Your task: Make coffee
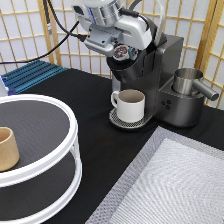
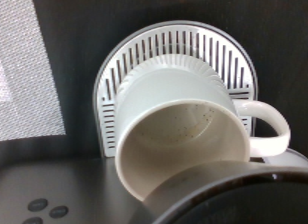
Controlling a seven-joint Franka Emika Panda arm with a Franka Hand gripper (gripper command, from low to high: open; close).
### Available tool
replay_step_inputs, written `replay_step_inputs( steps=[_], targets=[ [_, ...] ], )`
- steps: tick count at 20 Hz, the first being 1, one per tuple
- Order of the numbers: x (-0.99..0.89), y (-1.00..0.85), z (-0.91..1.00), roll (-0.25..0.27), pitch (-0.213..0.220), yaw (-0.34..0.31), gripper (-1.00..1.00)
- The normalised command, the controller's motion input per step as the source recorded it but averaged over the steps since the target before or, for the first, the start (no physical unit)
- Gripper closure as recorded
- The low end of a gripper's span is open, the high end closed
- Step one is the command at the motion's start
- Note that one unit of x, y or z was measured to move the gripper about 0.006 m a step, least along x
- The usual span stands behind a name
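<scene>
Red-and-blue foil marks the coffee pod [image 1: 120, 52], sitting atop the coffee machine [image 1: 160, 80] beneath the pincer [image 1: 121, 46]; I cannot tell its opening. A white mug [image 1: 130, 105] stands below on the drip tray, paper screens [image 1: 30, 30] behind.

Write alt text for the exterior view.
The robot's pincer sits atop the coffee machine, at the coffee pod in its open holder. A white mug waits on the drip tray beneath, and a tan cup stands on a round shelf.
</scene>
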Motion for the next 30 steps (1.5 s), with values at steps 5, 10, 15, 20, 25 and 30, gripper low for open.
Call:
replay_step_inputs(
  steps=[5,10,15,20,25,30],
  targets=[
    [-0.39,-0.33,0.19,-0.01,0.0,-0.073,-1.0],
    [-0.09,0.38,0.99,-0.032,-0.001,-0.063,-1.0],
    [0.22,0.74,1.0,-0.125,0.011,-0.062,-1.0],
    [0.31,0.82,1.0,-0.18,0.064,-0.026,-1.0],
    [0.38,0.73,0.97,-0.208,0.1,-0.018,-1.0],
    [0.45,0.45,0.19,-0.287,0.093,-0.009,-1.0]
  ],
)
